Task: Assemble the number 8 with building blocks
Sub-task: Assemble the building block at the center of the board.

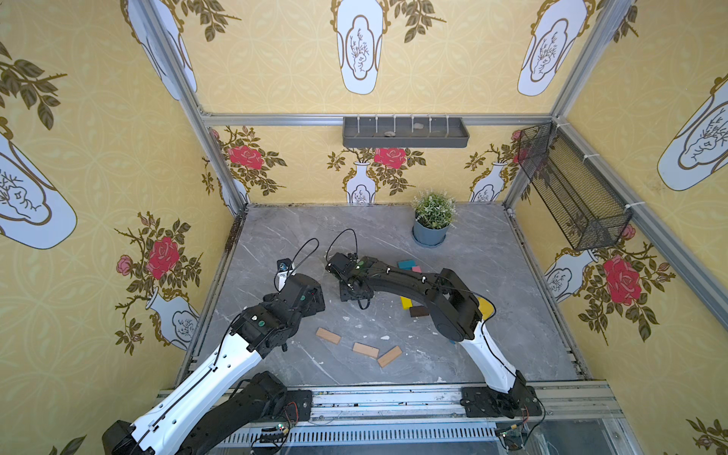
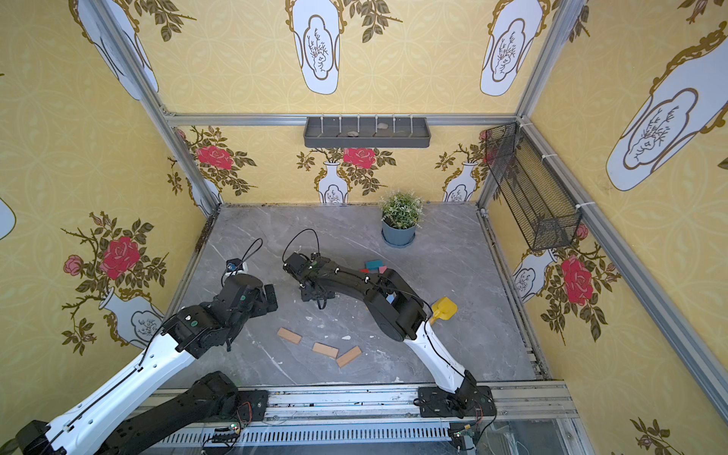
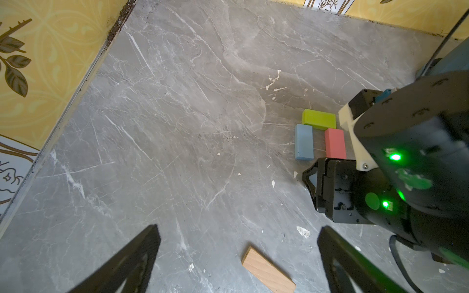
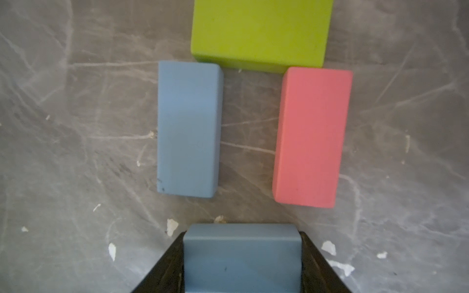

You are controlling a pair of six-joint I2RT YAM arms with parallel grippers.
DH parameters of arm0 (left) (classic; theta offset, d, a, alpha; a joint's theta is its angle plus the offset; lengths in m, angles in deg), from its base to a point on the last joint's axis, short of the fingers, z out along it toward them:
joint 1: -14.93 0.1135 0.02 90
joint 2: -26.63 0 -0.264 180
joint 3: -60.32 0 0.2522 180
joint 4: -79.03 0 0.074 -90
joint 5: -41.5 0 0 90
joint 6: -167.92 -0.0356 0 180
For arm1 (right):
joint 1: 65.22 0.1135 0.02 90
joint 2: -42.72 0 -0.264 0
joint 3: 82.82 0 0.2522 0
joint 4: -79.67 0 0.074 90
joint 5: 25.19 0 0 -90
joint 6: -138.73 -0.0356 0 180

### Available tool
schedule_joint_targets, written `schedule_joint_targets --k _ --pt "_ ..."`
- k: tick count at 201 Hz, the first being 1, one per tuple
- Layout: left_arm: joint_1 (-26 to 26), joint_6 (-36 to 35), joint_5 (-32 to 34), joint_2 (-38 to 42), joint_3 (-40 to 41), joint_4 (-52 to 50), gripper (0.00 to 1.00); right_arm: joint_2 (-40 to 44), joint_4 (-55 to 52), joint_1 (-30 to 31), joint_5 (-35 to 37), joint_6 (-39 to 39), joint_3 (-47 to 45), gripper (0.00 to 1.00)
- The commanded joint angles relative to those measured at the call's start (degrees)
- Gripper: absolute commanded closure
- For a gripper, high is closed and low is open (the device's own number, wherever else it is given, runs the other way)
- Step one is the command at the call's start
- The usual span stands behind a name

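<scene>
Table (image 1: pixel 492 275): grey stone, blocks lying on it.
Left claw (image 3: pixel 237 230): spread wide, nothing in it, left of the middle.
Right claw (image 4: pixel 242 236): squeezing a light blue block (image 4: pixel 241 258), mid table.
Number 8 (image 3: pixel 335 145): only begun. A green block (image 4: pixel 261 33) lies on the table against the far ends of a blue block (image 4: pixel 189 129) and a pink block (image 4: pixel 313 137), with a gap between those two.
Wood blocks (image 1: pixel 365 350): three, tan, flat, near edge.
</scene>
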Motion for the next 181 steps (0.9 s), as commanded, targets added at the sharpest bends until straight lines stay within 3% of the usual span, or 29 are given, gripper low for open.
schedule_joint_targets --k 1,181 --pt "0.1 0.3 0.6 0.0 0.0 -0.4 0.00 -0.5 -0.3 -0.1 -0.3 -0.8 0.6 0.49" --pt "0.1 0.3 0.5 -0.7 0.2 -0.1 0.00 -2.3 0.1 -1.0 0.0 -0.7 1.8 0.47"
